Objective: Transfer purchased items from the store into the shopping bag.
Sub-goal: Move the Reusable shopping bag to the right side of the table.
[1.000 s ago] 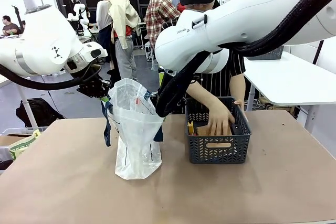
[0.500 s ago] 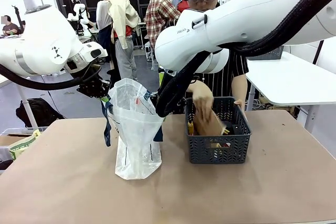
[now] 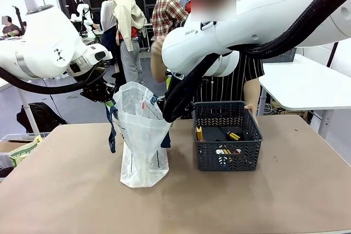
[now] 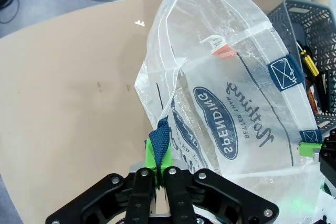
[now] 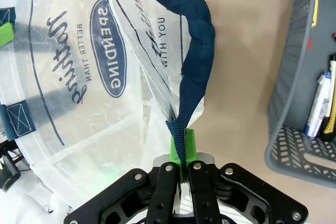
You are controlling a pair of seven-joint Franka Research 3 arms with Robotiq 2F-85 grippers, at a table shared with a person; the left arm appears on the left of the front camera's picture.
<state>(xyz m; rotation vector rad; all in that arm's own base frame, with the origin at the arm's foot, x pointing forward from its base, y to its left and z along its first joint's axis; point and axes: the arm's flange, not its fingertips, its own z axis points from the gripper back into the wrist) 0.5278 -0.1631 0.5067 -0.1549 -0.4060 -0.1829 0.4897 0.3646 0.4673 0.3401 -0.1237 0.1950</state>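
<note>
- Front view: the shopping bag [image 3: 143, 135] stands upright on the tabletop [image 3: 71, 190], with the left pincer [image 3: 101, 92] at its left rim. The store [image 3: 227, 157] sits just beside the bag on its right, with purchased items [image 3: 233, 135] lying in it. The person's arm [image 3: 158, 61] was reaching into the store a second ago; it is now lifted behind the right arm, over the bag's far side, and the tan pack it gripped is gone from the store
- Left wrist view: the left pincer [image 4: 160, 169] is clamped shut on a navy strap handle [image 4: 160, 139], and the bag spreads ahead of it
- Right wrist view: the right pincer [image 5: 181, 157] is closed tight on the second strap handle [image 5: 199, 51], with the store off to one side
</note>
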